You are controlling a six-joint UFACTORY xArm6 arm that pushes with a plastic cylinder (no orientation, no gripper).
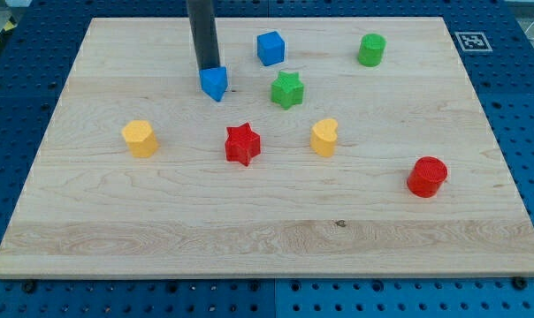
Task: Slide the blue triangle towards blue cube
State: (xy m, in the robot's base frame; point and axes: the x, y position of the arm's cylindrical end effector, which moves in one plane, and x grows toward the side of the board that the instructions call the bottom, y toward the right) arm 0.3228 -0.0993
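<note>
Red cylinder sits closest to us, far to the view's right of my tool. My tool is just a rod, so it cannot pinch anything. Its tip touches the blue triangle from the view's upper left. Blue cube waits nearby, up and right. Next, I think, comes a push from the triangle's left.

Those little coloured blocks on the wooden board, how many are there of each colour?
Blue: 2, the blue triangle with my tip right behind it, and the blue cube.
Green: 2, the green star and the green cylinder.
Yellow: 2, the yellow hexagon block and the yellow heart.
Red: 2, the red star and the red cylinder.
Total: 8 blocks.
</note>
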